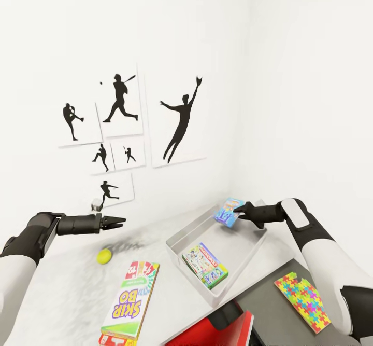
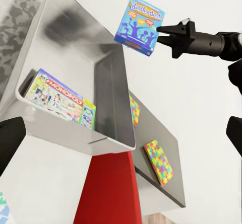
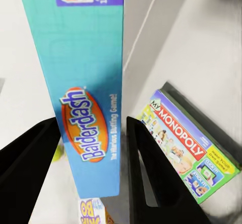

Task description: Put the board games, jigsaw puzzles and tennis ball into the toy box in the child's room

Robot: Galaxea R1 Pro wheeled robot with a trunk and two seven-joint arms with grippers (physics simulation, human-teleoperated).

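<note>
one balderdash box [image 1: 228, 211] sits clamped in the right gripper [image 1: 238, 210] above the toy box [image 1: 178, 242] — monopoly box [image 1: 205, 265] inside at 6 o'clock; left gripper [image 1: 122, 222] wide open, holding nothing, tennis ball [image 1: 104, 255] below it.

White wall [image 1: 290, 76], black silhouette pictures [image 1: 124, 128]

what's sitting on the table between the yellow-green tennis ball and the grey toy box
Nothing: in the head view, bare white table separates the yellow-green tennis ball from the shallow grey toy box.

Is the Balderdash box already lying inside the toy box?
No, the Balderdash box is held in the right gripper above the toy box rim.
</note>
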